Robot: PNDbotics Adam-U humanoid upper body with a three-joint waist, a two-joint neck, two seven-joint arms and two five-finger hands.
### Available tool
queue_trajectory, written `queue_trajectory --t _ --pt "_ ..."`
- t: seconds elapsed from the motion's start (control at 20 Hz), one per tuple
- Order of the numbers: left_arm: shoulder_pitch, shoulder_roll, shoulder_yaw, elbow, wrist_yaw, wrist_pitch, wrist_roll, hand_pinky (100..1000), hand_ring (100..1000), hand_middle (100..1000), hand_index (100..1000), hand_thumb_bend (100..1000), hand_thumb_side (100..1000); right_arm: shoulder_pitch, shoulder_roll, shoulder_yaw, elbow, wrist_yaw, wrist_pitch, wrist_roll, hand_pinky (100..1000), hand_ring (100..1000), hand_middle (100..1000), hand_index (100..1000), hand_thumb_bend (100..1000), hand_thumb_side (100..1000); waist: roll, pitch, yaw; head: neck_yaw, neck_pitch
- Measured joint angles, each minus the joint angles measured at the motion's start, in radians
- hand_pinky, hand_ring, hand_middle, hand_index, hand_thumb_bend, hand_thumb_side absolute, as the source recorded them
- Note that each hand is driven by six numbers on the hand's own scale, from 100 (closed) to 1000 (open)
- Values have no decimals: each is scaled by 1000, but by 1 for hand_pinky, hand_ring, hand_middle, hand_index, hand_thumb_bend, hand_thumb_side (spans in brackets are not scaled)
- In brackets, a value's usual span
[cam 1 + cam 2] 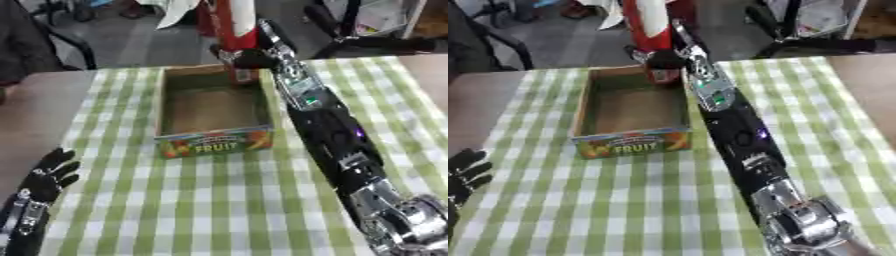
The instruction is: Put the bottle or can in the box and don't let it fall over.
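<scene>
While my right hand (248,58) curled round the red bottle (234,22) low at the box's (164,107) 1 o'clock, it looked tall, tippy, prob slick; left hand (51,172) spread idle.

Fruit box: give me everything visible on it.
The fruit box is an open-topped cardboard tray, brown inside, with low walls and a colourful front panel printed FRUIT with fruit pictures. It sits flat on the green-and-white checked tablecloth, its floor bare. At its far right corner a red and white bottle is held up in the air by the right hand; it does not rest inside. The left hand is clear of it.
</scene>
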Motion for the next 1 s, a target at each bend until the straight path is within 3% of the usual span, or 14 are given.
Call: queue_trajectory --t 0.05,0.1,0.2,0.3,0.6,1.0 --pt "0 -1 0 0 0 0 0 893 887 881 972 544 861 5 5 6 0 26 -10 26 1000 885 835 757 357 262 0 0 0 -1 0" --pt "0 -2 -1 1 0 0 0 894 887 881 972 544 861 8 10 11 0 53 -22 52 1000 982 938 927 574 381 0 0 0 -1 0" --pt "0 -5 -1 4 0 0 0 894 887 881 973 545 861 14 12 18 2 109 -49 105 1000 1000 1000 999 692 469 0 0 -1 -2 0" --pt "0 -7 -1 6 0 0 0 894 886 881 973 545 861 14 13 18 7 159 -78 143 1000 1000 1000 1000 760 517 0 0 -3 -2 -1" --pt "0 -7 -1 6 0 0 0 895 887 881 973 544 862 18 13 9 14 231 -129 171 1000 1000 1000 1000 820 546 0 0 -6 -1 -1" --pt "0 -7 -1 6 0 0 0 896 886 881 973 544 862 22 10 1 18 206 -138 170 1000 1000 1000 1000 811 545 1 0 -11 3 -4"
